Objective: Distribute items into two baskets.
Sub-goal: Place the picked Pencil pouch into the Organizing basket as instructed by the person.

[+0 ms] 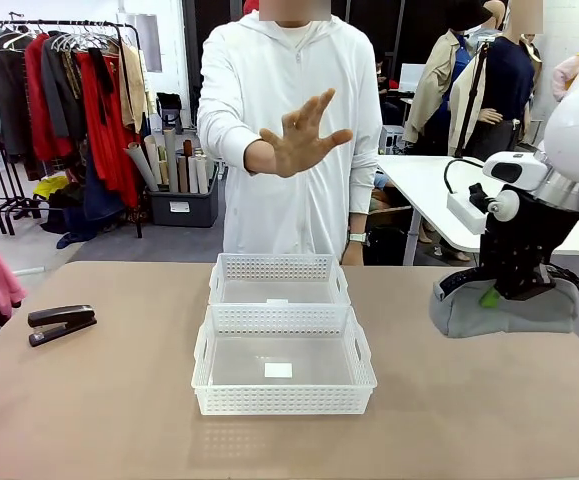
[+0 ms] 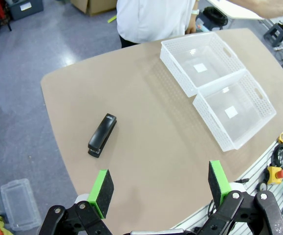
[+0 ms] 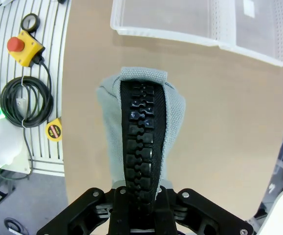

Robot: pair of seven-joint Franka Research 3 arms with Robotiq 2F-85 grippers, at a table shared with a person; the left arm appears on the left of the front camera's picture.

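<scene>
A white lattice plastic basket [image 1: 284, 400] sits centred on the brown table [image 1: 119, 400], its twin [image 1: 279, 267] touching behind; black desk stapler [image 1: 61, 323] lies left, grey soft pouch [image 1: 514, 312] right.

The pouch [image 3: 178, 110] is soft grey cloth, finely knitted; its zipper is black plastic, coarse and ridged. The near basket [image 1: 284, 400] and far basket [image 1: 279, 267] are smooth white plastic, faintly glossy, perforated. The stapler [image 1: 61, 323] is black with a slight sheen. The table [image 1: 119, 400] is matt tan, smooth. The pads [image 2: 101, 192] on my left gripper [image 2: 160, 186] are matt green
</scene>
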